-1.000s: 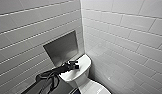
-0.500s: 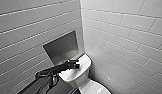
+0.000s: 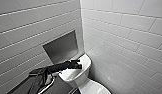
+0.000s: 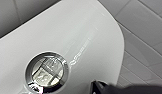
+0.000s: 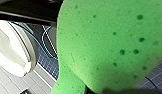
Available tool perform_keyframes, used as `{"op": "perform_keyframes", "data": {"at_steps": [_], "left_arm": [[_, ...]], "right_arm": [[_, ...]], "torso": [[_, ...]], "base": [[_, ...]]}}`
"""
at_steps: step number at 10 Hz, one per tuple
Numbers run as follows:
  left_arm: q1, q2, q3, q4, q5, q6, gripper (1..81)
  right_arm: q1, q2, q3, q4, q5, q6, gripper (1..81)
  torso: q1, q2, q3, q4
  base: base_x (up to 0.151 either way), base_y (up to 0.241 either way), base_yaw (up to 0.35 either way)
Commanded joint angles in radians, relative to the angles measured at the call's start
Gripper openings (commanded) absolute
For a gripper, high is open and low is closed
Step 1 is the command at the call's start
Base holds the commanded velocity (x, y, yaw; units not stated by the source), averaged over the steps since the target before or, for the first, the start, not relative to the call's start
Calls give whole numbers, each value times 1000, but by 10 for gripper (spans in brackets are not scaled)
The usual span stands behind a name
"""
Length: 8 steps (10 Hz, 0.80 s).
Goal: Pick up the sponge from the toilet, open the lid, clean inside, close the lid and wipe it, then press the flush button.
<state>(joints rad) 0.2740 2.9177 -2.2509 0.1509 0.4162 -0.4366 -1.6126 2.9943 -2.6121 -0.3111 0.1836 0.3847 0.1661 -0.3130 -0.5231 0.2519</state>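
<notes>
Close against the right wrist camera hangs the bright green, pitted soft sponge [image 5: 109, 45], clear of the dark floor [image 5: 47, 63]. I therefore judge the right gripper to be closed on it, though the grip itself is hidden. The sponge looks light and springy and will squash rather than slip, so it is best pinched across its middle with a free edge left to wipe.

Further out, the left gripper [image 3: 77, 65] hovers over the tank top of the glossy white ceramic toilet [image 3: 93, 87]. I cannot tell whether it is open or closed. Just beside its dark tip sits the round flush button with a metallic rim [image 4: 47, 71], set flush in the tank top [image 4: 92, 30]. The button is rigid and small, and the ceramic around it is hard and slick. A contact would probably need to land squarely on the button's centre, or it could skid off.

Beyond the toilet are a recessed grey niche [image 3: 60, 47] and the white tiled wall [image 3: 127, 37].
</notes>
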Motion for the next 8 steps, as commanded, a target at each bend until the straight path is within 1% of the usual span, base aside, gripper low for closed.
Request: {"op": "perform_keyframes", "data": {"at_steps": [1, 3, 5, 6, 8], "left_arm": [[-204, -211, 213, -28, 29, -48, 10], [-206, -333, 379, -27, 9, -76, 10], [-201, -473, 575, -19, 9, -79, 10], [-189, -534, 649, -17, 9, -77, 10], [-131, -671, 847, -11, 10, -71, 10]], "right_arm": [[-17, 10, 18, -14, -65, -4, 10], [-14, 11, 18, -16, -66, -4, 10], [-11, 11, 15, -13, -66, -3, 10], [-2, 11, 14, -11, -69, -3, 10], [15, 11, 12, -11, -76, -3, 10]], "torso": [[0, 0, 0, 0], [0, 0, 0, 0], [0, 0, 0, 0], [0, 0, 0, 0], [0, 0, 0, 0]], "base": [[0, 0, 0], [0, 0, 0], [0, 0, 0], [0, 0, 0], [0, 0, 0]]}}
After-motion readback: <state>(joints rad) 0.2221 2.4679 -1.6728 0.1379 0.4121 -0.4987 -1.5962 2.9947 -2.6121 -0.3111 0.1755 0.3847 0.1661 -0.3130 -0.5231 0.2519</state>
